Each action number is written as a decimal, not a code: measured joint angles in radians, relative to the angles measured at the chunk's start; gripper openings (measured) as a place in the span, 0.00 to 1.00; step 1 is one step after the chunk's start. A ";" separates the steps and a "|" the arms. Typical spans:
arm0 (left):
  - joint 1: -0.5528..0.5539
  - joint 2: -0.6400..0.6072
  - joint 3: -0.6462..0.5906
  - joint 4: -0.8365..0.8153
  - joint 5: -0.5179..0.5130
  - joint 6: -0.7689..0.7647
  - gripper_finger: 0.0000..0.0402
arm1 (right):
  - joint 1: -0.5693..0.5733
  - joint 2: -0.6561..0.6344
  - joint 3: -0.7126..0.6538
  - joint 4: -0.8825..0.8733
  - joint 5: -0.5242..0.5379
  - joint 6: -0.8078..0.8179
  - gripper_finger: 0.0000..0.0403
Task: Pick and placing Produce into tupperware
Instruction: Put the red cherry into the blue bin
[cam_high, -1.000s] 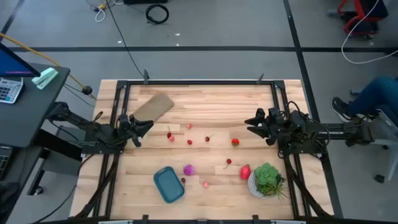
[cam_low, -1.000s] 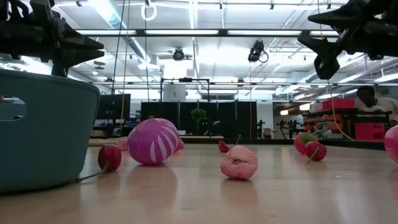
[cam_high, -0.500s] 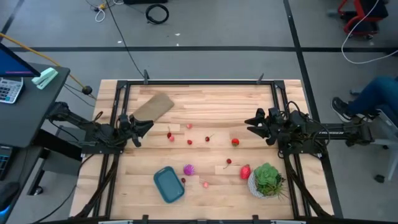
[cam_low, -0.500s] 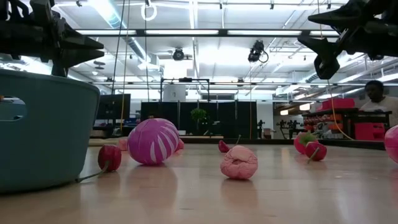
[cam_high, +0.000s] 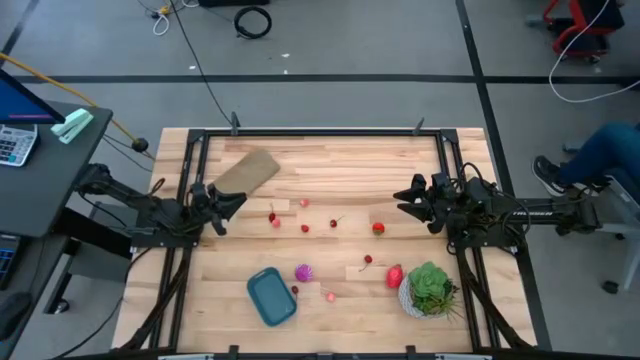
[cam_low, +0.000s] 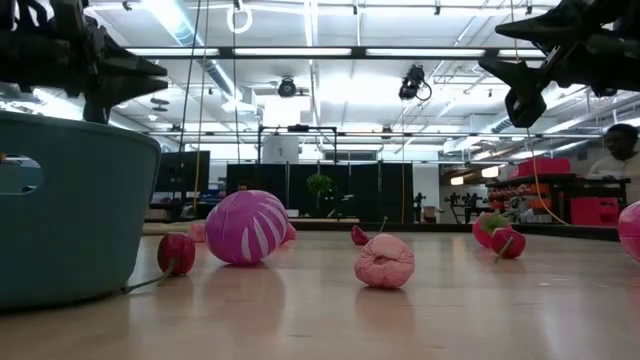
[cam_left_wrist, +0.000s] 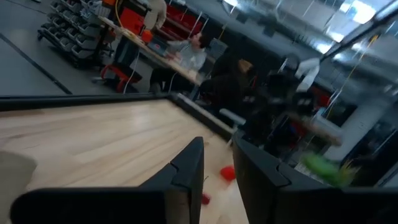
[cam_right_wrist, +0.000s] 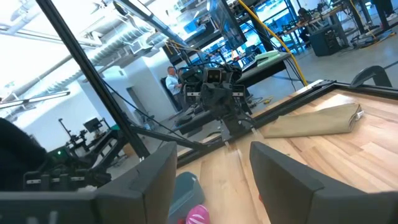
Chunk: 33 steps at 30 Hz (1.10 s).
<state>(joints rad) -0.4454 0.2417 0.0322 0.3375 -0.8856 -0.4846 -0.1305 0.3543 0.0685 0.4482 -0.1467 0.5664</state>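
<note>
So your left gripper is parked at the left edge of the table, just beside the flat tan piece, fingers apart with a narrow gap and nothing in them. Your right gripper hangs over the right side, spread wider and also empty. The teal tupperware sits near the front edge, angled, nothing visible inside. The magenta striped ball is just beside its far right corner, one red berry almost touches its right side, and the pale pink piece lies a bit further right. More red bits are scattered across the middle, with a strawberry-looking one near your right gripper and a bigger red piece right next to the potted plant. No readable writing or brand marks on anything that I can make out.
</note>
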 joint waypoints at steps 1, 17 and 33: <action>0.000 -0.001 0.010 0.004 0.000 0.001 0.23 | 0.000 0.000 0.000 0.000 0.000 0.000 0.53; 0.118 0.067 0.317 0.005 0.047 0.414 0.19 | 0.000 0.000 0.000 0.000 0.000 -0.001 0.53; 0.202 0.143 0.411 -0.116 -0.163 -0.175 0.20 | -0.008 -0.001 0.001 0.311 0.220 0.516 0.53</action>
<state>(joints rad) -0.2429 0.3845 0.4435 0.2214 -1.0483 -0.6600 -0.1389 0.3531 0.0696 0.7594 0.0732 1.0823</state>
